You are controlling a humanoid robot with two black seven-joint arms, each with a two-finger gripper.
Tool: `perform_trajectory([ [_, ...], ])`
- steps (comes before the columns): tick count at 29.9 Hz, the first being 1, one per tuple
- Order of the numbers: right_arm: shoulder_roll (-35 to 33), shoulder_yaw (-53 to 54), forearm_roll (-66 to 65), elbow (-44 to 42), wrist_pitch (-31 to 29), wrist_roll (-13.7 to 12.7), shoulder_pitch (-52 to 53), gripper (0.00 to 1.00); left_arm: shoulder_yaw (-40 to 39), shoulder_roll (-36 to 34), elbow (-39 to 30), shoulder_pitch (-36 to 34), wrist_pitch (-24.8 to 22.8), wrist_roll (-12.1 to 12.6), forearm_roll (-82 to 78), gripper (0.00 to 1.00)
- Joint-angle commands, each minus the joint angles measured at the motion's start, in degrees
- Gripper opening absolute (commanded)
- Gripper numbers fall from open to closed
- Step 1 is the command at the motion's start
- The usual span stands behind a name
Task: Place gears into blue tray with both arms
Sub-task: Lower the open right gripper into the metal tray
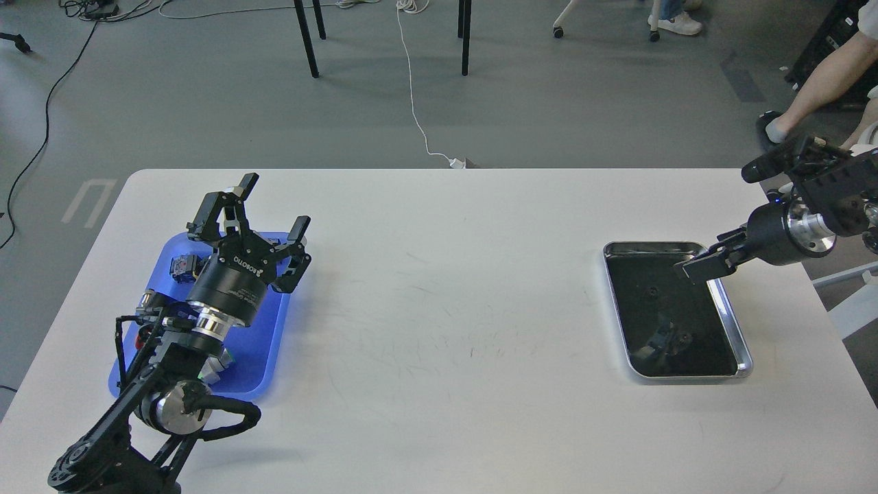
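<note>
Left tool (259,214) hangs over bright blue plastic tray (264,343) at table's left, fingers spread wide, holding nothing. Right tool (699,264) reaches over far corner of shiny steel tray with black floor (744,353) at right; too dark to tell if spread or pressed together. Two tiny black ring gears still on steel tray floor: one gear (652,291) near far end, other gear (683,337) nearer middle. So likely no gear moved yet, both left to do. Small parts lie in blue tray, half hidden under left arm. White table (446,309) between trays bare.

Left pincer (264,216) agape over blue tray (264,343)
</note>
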State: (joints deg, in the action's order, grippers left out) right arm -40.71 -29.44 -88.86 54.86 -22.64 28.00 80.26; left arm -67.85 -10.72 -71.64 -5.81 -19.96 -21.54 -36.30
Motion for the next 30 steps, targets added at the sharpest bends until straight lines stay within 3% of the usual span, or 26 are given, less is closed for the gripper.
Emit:
perform_trajectory([
  [1,5.63,-3.33,0.09,-3.97,2.59,0.0,-0.36,0.97,0.0,0.0,-0.08,0.01,0.0,0.01,0.01,0.98],
  [5,8.98,-6.76,0.53,-6.96,4.61,0.0,-0.8,0.95,-0.09,0.0,-0.17,0.1,0.09,0.01,0.01,0.98],
  [16,10.38,-7.91,1.14,-8.02,8.48,0.0,-4.93,0.82,-0.18,0.09,-0.61,0.53,0.09,0.01,0.01,0.98],
  [30,13.02,-8.0,2.29,-12.23,8.84,0.0,-7.74,0.71,-0.18,0.0,-0.69,0.88,0.09,0.01,0.01,0.98],
])
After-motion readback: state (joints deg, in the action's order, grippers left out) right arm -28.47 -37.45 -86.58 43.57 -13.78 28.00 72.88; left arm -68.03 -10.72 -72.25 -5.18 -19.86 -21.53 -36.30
